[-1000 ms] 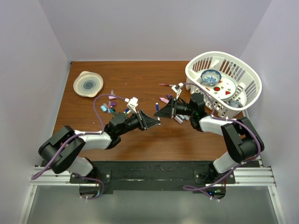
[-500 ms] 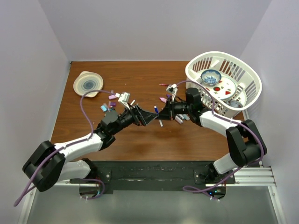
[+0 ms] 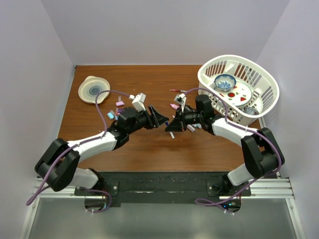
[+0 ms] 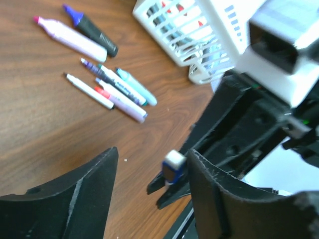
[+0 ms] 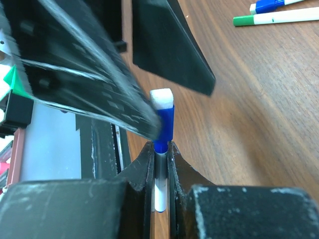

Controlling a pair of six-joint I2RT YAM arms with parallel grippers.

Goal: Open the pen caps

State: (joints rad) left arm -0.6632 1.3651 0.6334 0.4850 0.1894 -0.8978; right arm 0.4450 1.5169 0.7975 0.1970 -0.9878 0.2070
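Note:
My right gripper [image 5: 159, 149] is shut on a slim white pen [image 5: 159, 195] and holds it pointing at the left gripper. The pen's blue cap [image 5: 163, 127], with a white end, sticks out past the fingertips. My left gripper [image 4: 152, 154] is open, and the blue cap [image 4: 172, 168] stands between its fingers, close beside the right finger [image 4: 214, 194] and well apart from the other. In the top view the two grippers meet tip to tip over the table's middle, left [image 3: 160, 119] and right [image 3: 172, 124]. Other pens [image 4: 117, 89] lie loose on the wood.
A white basket [image 3: 239, 62] with a bowl and a plate inside stands at the back right. A round pale lid [image 3: 93, 89] lies at the back left. More pens and caps lie by the left arm [image 3: 117, 110] and under the right wrist [image 3: 192, 128].
My left gripper has opened and swung toward the back of the table until its fingers straddle the blue cap. The right gripper has moved a little down, still shut on the pen.

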